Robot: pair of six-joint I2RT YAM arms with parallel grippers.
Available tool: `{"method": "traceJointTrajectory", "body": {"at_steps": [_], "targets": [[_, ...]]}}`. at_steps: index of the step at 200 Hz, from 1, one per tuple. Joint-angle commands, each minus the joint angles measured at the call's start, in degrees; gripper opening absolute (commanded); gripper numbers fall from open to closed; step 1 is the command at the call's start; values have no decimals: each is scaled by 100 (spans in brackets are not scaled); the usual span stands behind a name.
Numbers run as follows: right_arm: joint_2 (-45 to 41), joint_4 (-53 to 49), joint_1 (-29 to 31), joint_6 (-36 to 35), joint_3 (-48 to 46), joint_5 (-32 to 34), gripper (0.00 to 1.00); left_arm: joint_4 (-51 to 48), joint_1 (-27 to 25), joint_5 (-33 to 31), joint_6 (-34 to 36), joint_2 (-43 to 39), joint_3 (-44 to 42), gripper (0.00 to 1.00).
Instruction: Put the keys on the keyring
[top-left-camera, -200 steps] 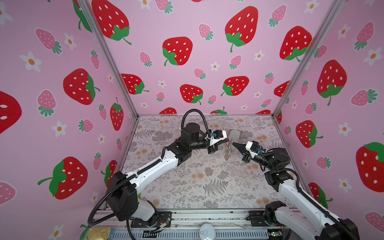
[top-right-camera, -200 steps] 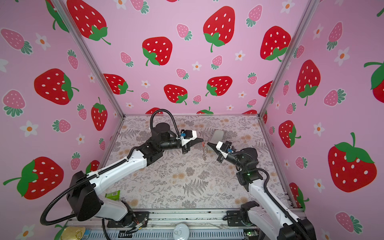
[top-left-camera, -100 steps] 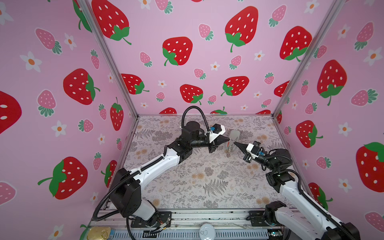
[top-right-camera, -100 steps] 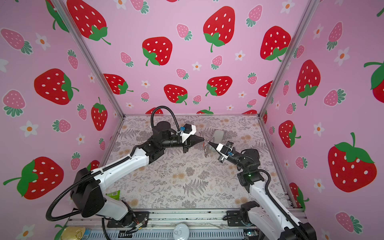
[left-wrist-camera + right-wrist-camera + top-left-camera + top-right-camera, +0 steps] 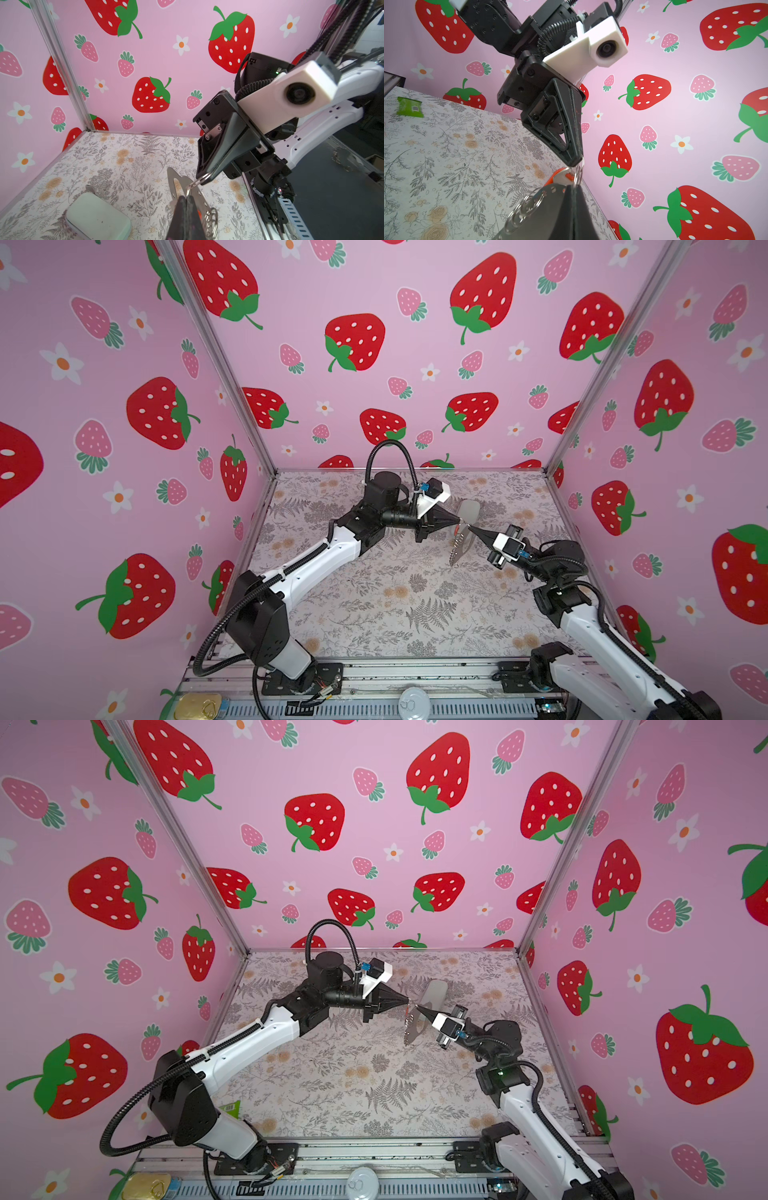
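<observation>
Above the back of the table, my left gripper (image 5: 456, 524) and right gripper (image 5: 468, 526) meet tip to tip, both shut. The keys show only as a red tag (image 5: 560, 176) at the left gripper's tip, which pinches the thin ring by that tag. The keyring hangs below: a taupe-grey strap (image 5: 458, 552) with a chain of silver rings (image 5: 525, 209). In the right wrist view my right gripper (image 5: 574, 190) is shut on a silver ring (image 5: 579, 175) at the top of the keyring. In the left wrist view the strap (image 5: 176, 187) hangs just behind my left gripper (image 5: 187, 200).
A pale green oblong case (image 5: 97, 216) lies on the floral table behind the grippers. A green packet (image 5: 230, 1108) lies at the near left beside the left arm's base. A gold tin (image 5: 197, 705) and a white lid (image 5: 411, 703) sit on the front rail.
My left gripper has rolled at the wrist, its tip still meeting the right gripper. The right gripper and the hanging keyring have barely shifted.
</observation>
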Motion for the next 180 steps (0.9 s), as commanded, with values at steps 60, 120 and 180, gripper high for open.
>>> {"method": "traceJointTrajectory", "body": {"at_steps": [60, 120, 180], "targets": [[-262, 85, 35, -690, -92, -271, 0, -1194, 251, 176, -340, 277, 897, 0], [-283, 24, 33, -932, -123, -347, 0, -2240, 305, 150, -211, 446, 1477, 0], [-353, 170, 40, -1072, -192, -288, 0, -2479, 350, 281, -939, 865, 1925, 0]]}}
